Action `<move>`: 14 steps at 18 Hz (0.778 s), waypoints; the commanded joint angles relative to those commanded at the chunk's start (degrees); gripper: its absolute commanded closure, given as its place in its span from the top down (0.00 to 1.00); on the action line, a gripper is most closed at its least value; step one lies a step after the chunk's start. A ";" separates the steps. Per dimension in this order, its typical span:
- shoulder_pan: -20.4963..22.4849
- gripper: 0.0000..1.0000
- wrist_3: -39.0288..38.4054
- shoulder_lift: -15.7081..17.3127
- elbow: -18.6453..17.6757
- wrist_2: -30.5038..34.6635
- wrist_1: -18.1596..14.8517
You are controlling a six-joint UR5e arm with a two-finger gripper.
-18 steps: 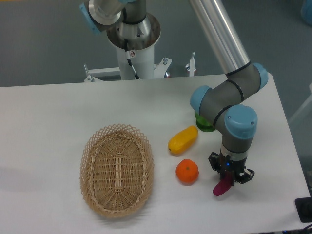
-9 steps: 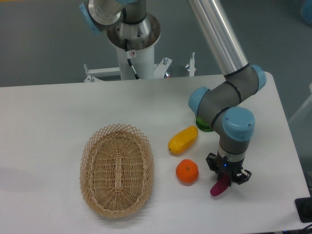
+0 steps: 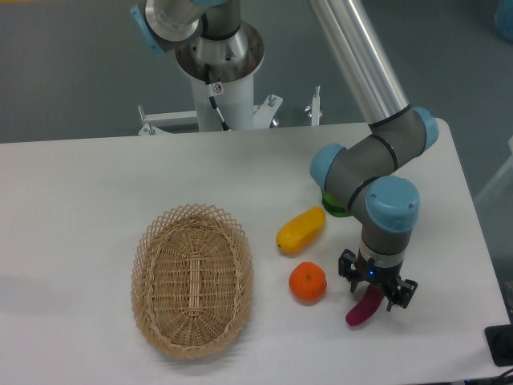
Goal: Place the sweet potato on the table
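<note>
Magenta sweet potato (image 3: 364, 307) one, orange (image 3: 308, 282) one, basket (image 3: 192, 278) one

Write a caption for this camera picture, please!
Robot gripper above small magenta-purple sweet potato on white table.

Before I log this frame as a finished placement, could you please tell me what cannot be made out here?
- Sweet potato: its upper end is hidden under the gripper.
- Green object: mostly covered by the arm's elbow, so it is unidentifiable.
</note>
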 joint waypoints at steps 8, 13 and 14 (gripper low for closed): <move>0.09 1.00 0.08 5.08 4.05 0.00 -0.88; 0.53 1.00 0.26 13.88 3.08 -0.09 -11.23; 0.61 1.00 0.35 14.67 3.26 0.00 -12.56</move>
